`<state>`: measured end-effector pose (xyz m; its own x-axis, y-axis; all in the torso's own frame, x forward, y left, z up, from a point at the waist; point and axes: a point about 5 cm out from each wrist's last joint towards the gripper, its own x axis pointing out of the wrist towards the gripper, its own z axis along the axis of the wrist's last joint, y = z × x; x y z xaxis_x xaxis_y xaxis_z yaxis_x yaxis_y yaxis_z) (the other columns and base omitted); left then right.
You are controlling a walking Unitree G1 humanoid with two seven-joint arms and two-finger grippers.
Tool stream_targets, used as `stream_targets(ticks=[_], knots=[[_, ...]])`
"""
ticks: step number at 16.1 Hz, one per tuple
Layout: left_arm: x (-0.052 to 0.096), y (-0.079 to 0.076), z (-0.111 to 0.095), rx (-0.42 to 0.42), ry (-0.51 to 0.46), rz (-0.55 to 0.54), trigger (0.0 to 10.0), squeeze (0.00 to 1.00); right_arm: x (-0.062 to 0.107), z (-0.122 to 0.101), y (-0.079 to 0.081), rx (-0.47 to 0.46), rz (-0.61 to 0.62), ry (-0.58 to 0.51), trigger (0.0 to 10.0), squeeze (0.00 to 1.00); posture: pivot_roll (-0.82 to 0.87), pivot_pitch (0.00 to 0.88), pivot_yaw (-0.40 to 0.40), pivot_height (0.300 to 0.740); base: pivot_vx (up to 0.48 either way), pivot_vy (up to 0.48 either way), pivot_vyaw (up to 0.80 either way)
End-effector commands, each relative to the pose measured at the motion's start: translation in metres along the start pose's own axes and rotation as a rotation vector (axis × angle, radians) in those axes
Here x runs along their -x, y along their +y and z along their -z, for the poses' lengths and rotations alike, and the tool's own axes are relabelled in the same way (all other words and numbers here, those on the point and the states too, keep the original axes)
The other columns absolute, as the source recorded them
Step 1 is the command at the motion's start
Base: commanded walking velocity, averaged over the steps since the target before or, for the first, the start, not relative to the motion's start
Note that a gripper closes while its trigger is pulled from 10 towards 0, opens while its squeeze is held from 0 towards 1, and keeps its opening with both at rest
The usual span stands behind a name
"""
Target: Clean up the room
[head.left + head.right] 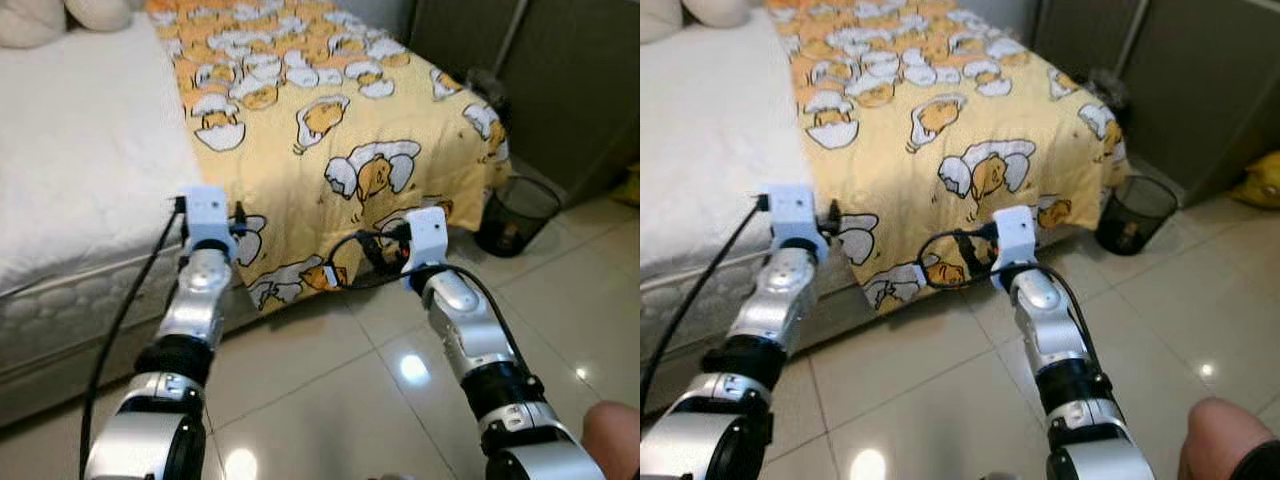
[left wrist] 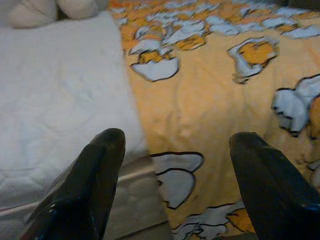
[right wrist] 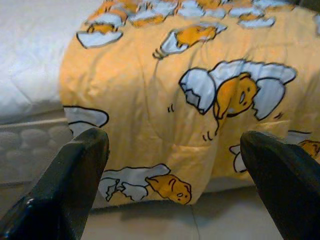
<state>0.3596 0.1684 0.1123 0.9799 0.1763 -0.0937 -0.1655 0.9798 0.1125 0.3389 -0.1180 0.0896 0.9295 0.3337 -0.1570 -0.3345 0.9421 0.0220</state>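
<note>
While fingers spread | left tool [image 2: 175, 165], right tool [image 3: 175, 165] face blanket [image 1: 330, 130]

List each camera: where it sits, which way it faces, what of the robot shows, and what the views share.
Left eye view: on the head, facing forward and down at the bed; both silver arms show, with the left gripper and right gripper.
Right eye view: the stereo partner, same scene; a wastebasket stands beside the bed.
Left wrist view: looks between its open fingers at the yellow blanket.
Right wrist view: looks between its open fingers.
Shared: all four show the yellow blanket.
</note>
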Motion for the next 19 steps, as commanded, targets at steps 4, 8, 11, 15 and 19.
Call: stream_targets(ticks=[4,8,11,15,19], knots=[[-0.0028,0.0121,-0.0024,0.009,0.000,-0.053,10.0,0.00,-0.0031,-0.0026,0.0055,0.012,-0.028,-0.009,10.0,0.00,-0.06,0.046,-0.009,0.740,0.480,0.000,0.00],[-0.0024,0.0115,0.0003,0.021,0.013,-0.064,10.0,0.00,-0.0039,-0.0039,0.0065,0.018,-0.039,-0.015,10.0,0.00,-0.06,0.034,-0.012,0.740,0.480,0.000,0.50],[-0.0032,0.0118,0.0003,0.024,0.018,-0.067,10.0,0.00,-0.0051,-0.0040,0.0063,0.017,-0.040,-0.013,10.0,0.00,-0.05,0.032,-0.013,0.740,0.480,0.000,0.66],[-0.0044,0.0141,0.0009,0.020,0.025,-0.077,10.0,0.00,-0.0063,-0.0037,0.0069,0.013,-0.045,-0.010,10.0,0.00,-0.05,0.035,-0.014,0.740,0.480,0.000,0.63],[-0.0043,0.0128,0.0028,0.014,0.038,-0.073,10.0,0.00,-0.0066,-0.0038,0.0061,0.010,-0.046,-0.008,10.0,0.00,-0.05,0.039,-0.015,0.740,0.480,0.000,0.63]])
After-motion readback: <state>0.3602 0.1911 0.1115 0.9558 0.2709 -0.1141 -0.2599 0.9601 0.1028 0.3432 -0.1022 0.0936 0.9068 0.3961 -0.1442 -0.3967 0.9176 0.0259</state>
